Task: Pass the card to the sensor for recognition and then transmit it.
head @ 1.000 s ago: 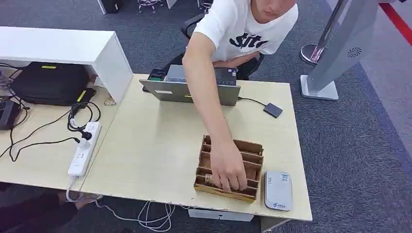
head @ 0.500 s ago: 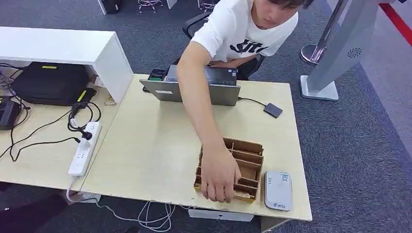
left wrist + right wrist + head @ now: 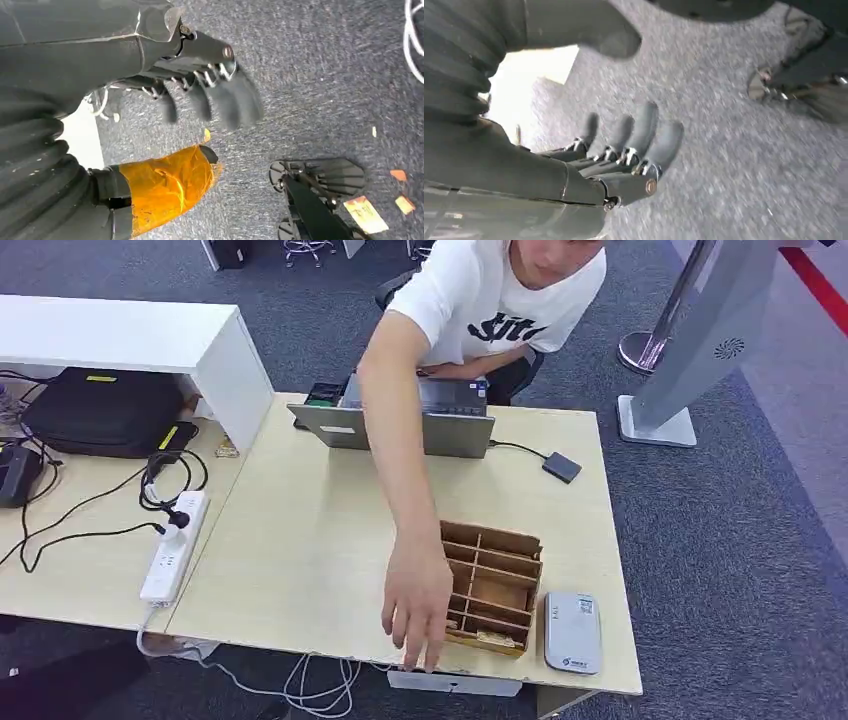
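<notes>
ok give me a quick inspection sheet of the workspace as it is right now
surface: light wood table.
job's things: cardboard divider box near the front edge, a card in its front slot; grey sensor beside it.
clutter: laptop, small dark pad, black bag.
hands: left hand and right hand hang over carpet, holding nothing.
cables: power strip, white cable.
surroundings: person's hand at the box's left side; grey stand.

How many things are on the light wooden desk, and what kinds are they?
Laptop: 1
Cardboard box with slots: 1
Grey card reader: 1
Small dark box on a cable: 1
Total: 4
</notes>
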`<action>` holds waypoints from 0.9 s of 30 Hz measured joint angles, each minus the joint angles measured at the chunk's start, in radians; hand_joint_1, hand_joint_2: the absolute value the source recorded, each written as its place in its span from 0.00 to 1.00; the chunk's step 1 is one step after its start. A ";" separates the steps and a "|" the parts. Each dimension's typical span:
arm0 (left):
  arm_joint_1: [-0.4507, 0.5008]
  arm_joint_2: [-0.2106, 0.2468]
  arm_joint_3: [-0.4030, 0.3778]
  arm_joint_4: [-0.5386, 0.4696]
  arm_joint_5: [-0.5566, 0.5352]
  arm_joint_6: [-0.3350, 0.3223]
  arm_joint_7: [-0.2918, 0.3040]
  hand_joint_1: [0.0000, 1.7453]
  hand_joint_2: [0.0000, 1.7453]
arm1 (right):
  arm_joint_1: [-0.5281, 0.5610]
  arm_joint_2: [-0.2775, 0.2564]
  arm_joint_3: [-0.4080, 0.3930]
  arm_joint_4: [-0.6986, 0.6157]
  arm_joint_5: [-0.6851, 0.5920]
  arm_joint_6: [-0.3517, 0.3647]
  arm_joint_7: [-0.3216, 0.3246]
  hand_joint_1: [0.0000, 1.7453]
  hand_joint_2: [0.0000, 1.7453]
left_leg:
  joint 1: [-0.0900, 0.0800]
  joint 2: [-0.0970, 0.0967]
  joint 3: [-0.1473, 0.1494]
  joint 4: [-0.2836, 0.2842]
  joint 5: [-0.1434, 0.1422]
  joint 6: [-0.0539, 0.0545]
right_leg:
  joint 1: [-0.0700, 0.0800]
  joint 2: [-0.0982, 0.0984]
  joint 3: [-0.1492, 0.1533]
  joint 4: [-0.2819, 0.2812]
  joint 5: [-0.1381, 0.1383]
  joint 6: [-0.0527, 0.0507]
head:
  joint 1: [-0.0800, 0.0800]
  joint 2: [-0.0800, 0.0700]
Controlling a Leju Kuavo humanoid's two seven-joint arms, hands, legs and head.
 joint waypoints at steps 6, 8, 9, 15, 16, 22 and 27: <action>0.002 -0.004 0.007 0.000 0.006 0.008 0.001 0.43 1.00 | 0.000 0.000 0.017 0.000 0.018 -0.020 -0.047 1.00 1.00 | 0.000 0.000 0.000 0.000 0.000 0.000 | 0.000 0.000 0.000 0.000 0.000 0.000 | 0.000 0.000; 0.002 -0.004 0.007 0.000 -0.002 0.006 -0.009 1.00 1.00 | 0.000 0.000 0.021 0.001 0.017 -0.003 -0.035 1.00 1.00 | 0.000 0.000 0.000 0.000 0.000 0.000 | 0.000 0.000 0.000 0.000 0.000 0.000 | 0.000 0.000; 0.002 -0.004 0.007 0.000 -0.006 -0.004 -0.018 1.00 1.00 | 0.000 0.000 0.021 0.002 0.010 0.014 -0.027 1.00 1.00 | 0.000 0.000 0.000 0.000 0.000 0.000 | 0.000 0.000 0.000 0.000 0.000 0.000 | 0.000 0.000; -0.007 -0.004 0.000 0.001 -0.054 -0.076 -0.025 0.93 1.00 | 0.000 -0.002 0.021 0.002 -0.007 0.127 0.034 0.86 1.00 | 0.000 0.000 0.000 0.000 0.000 0.000 | 0.000 0.000 0.000 0.000 0.000 0.000 | 0.000 0.000; -0.006 -0.005 0.000 0.001 -0.056 -0.071 -0.018 0.81 1.00 | 0.000 -0.003 0.021 0.002 -0.007 0.123 0.033 0.17 1.00 | 0.000 0.000 0.000 0.000 0.000 0.000 | 0.000 0.001 0.000 0.000 0.000 0.000 | 0.000 0.000; -0.003 -0.004 0.000 0.001 -0.048 -0.045 -0.015 0.00 1.00 | 0.000 -0.003 0.021 0.002 0.022 0.064 0.024 0.00 1.00 | 0.000 0.000 0.000 0.000 0.000 0.000 | 0.000 0.000 0.000 0.000 0.000 0.000 | 0.000 0.000; -0.001 -0.004 0.001 0.001 -0.036 -0.024 0.012 0.00 1.00 | 0.001 -0.003 0.021 0.002 0.042 0.022 0.003 0.00 1.00 | 0.000 0.000 0.000 0.000 0.000 0.000 | 0.000 0.000 0.000 0.000 0.000 0.000 | 0.000 0.000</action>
